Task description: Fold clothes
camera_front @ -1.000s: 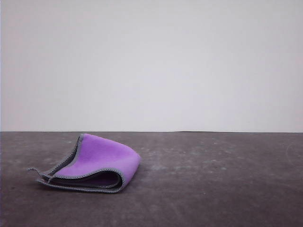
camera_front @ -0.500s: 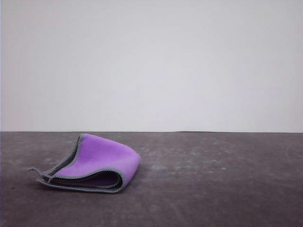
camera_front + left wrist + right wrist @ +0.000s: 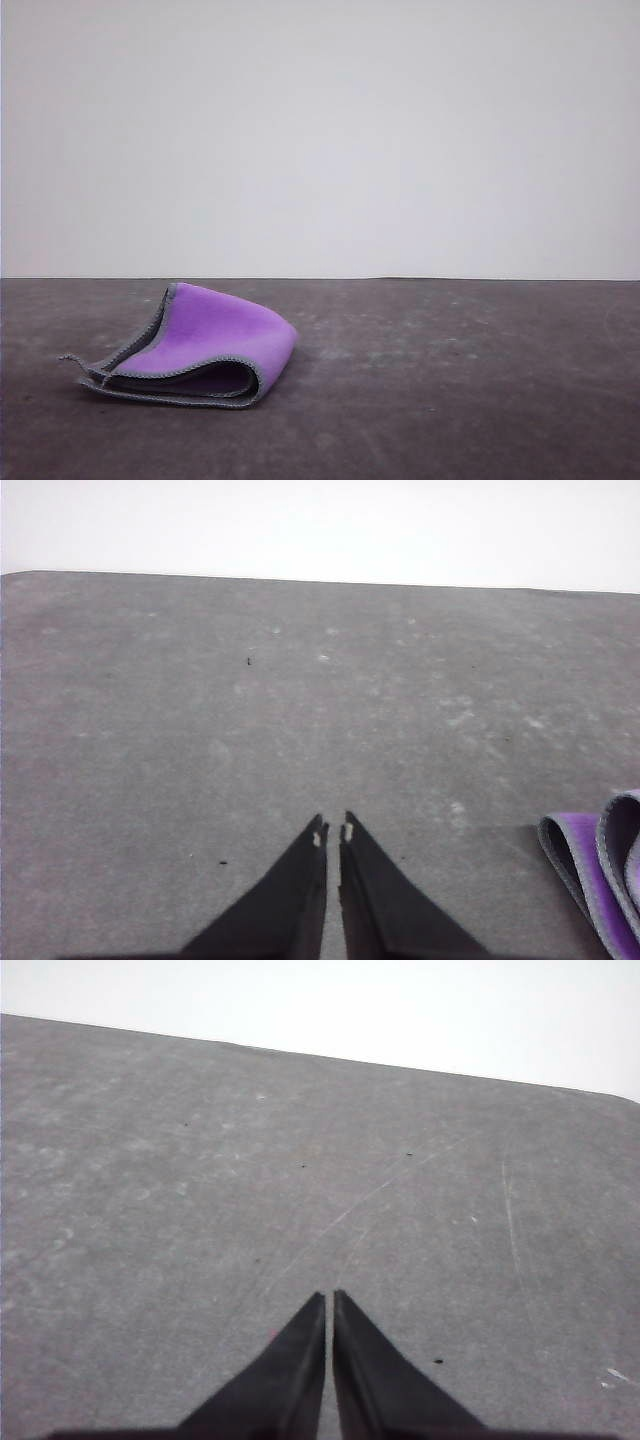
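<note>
Nothing has shifted over the last second: the cloth lies folded, purple up, on the table's left, both the left gripper and right gripper pinched together, empty, so folding looks finished

You are looking at a dark grey, scuffed table with pale specks and faint scratches, and a plain white wall behind it.

The left end effector is formed by two matte black fingers tapering to thin tips, each marked by a small pale notch. The right end effector is likewise black, wedge-shaped and unmarked.
</note>
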You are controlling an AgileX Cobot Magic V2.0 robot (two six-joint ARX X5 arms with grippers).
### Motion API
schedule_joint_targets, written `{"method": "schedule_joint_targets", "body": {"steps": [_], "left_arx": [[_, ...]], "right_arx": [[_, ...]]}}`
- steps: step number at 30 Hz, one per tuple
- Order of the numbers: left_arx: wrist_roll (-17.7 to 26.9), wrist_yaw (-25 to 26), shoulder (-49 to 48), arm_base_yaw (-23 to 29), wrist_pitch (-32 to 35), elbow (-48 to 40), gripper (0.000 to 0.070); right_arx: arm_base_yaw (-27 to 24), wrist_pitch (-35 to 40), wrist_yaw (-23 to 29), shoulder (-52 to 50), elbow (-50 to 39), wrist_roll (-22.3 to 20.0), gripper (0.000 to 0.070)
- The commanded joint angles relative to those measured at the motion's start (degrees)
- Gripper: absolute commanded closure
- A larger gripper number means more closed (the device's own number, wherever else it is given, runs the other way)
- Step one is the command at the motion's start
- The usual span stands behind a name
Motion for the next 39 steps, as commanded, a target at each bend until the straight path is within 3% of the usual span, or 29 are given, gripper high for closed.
{"method": "schedule_joint_targets", "body": {"steps": [1, 39], "left_arx": [[0.59, -0.31, -0.11, 0.00, 0.83, -1.09, 0.0694], [0.59, -0.31, -0.09, 0.00, 0.83, -1.07, 0.0694]], "right_arx": [[0.02, 0.61, 0.13, 0.02, -0.28, 0.61, 0.0694], [0.02, 0.61, 0.15, 0.02, -0.28, 0.61, 0.0694]]}}
